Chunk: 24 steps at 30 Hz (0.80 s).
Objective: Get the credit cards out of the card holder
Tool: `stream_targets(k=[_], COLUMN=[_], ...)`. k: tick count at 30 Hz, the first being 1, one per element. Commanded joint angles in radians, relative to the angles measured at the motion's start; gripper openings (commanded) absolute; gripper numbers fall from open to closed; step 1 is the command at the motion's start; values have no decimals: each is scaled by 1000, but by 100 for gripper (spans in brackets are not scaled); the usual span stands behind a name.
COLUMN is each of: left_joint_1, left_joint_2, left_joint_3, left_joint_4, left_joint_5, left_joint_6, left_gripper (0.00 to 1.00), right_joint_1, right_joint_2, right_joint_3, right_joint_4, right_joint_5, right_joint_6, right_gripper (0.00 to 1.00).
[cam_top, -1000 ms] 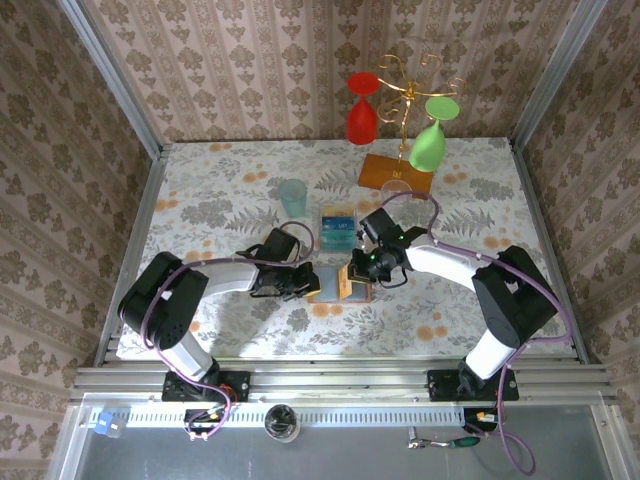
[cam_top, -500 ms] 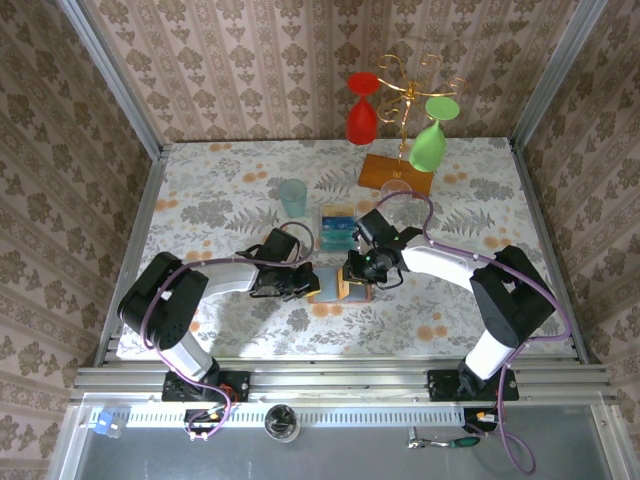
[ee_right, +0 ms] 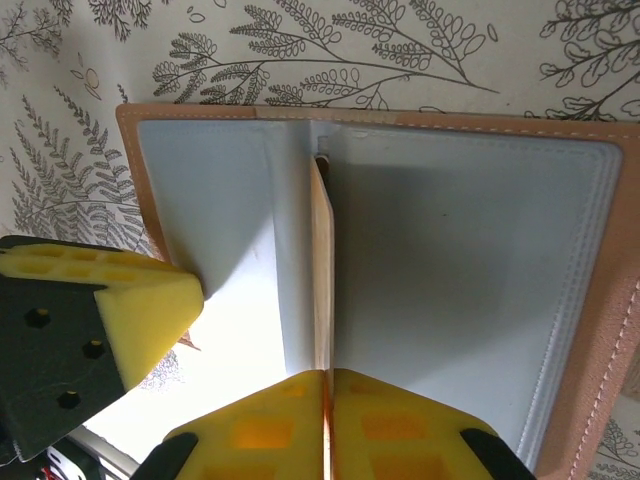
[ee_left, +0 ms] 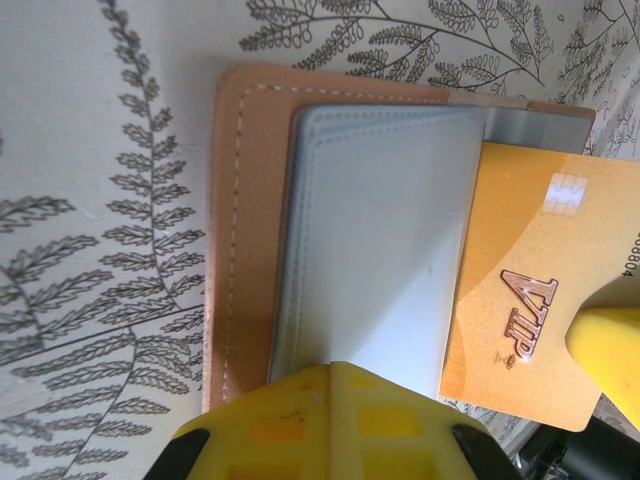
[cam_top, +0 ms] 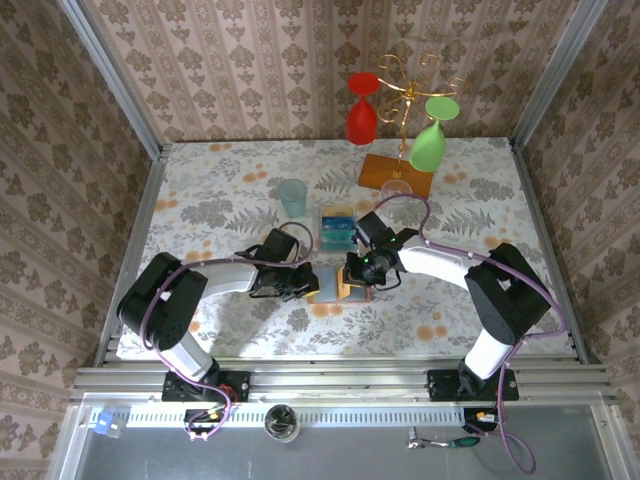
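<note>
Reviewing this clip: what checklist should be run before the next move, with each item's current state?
1. Grip: right pincer shut on the gold card: ok.
2. Hold-down: left pincer shut, tips on the card holder: ok.
3. Release: gold card free of the grey pocket: not ok, one edge sits at its mouth.
4. Pile: blue cards lie apart from the card holder: ok.
5. Remainder: other cards inside: cannot tell.
</note>
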Motion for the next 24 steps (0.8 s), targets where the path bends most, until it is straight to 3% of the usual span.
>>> stream_targets(k=[1, 16, 24], left_joint_1=[8, 33, 44], left_joint_2=[-30, -62, -84], left_joint_3=[-13, 1, -23], left_joint_4=[-26, -44, -40], left_joint_5=[-4, -11, -17], left_joint_6=[13, 24, 27], left_gripper=[0, 0, 1], right_joint_1=[6, 0, -3], right_joint_2=[5, -94, -81], right_joint_3=[13, 69, 155], right_joint_4=[-19, -148, -267], right_joint_5=[30, 101, 93], right_joint_6=[11, -90, -411], right_gripper=[8, 3, 4])
